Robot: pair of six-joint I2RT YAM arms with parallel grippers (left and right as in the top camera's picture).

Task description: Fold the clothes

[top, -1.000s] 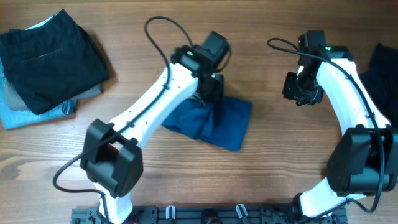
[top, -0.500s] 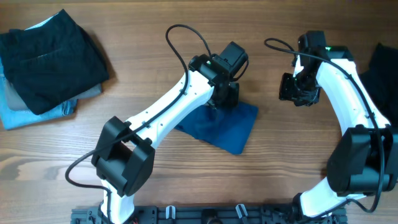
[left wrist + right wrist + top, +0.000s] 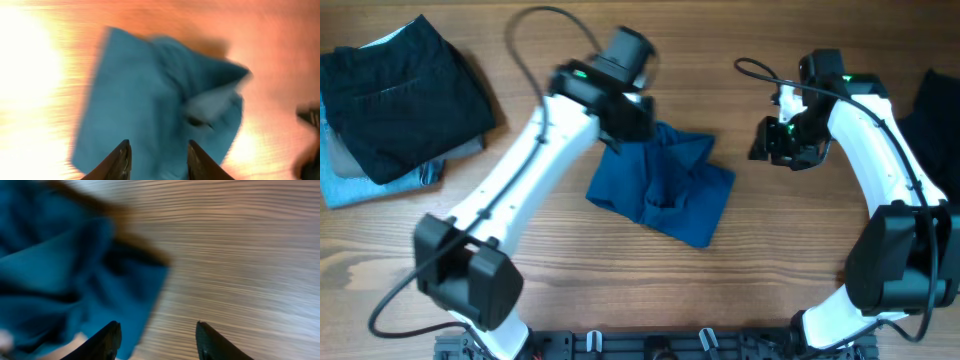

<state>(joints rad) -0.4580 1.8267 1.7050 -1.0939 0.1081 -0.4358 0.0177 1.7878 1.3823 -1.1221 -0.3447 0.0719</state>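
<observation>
from overhead, the blue shirt (image 3: 665, 185) is seen crumpled at the middle of the table (image 3: 790, 250), loosely bunched, with a raised ridge of cloth along its far edge and a flatter corner toward the near side. a stack is laid at the far left: a black garment (image 3: 395, 95) on top, with grey cloth (image 3: 465, 150) and light blue cloth (image 3: 350, 185) showing beneath it. a second dark garment (image 3: 935, 110) is cut off by the right edge. bare wood is left open on every side of the shirt, and the stack lies well apart from it. the left arm is stretched on a diagonal from the near edge, and the left gripper (image 3: 625, 125) is placed over the shirt's far left edge, smeared by blur. the right arm is bent in an arc at the right side, and the right gripper (image 3: 768, 142) is held apart from the shirt, over bare wood to its right. in the left wrist view, blurred blue cloth fills the middle. the fingers are parted with nothing between them, and contact with the cloth cannot be told. in the right wrist view, the shirt's edge is seen at the left and wood at the right. the fingers are spread wide, with nothing gripped.
</observation>
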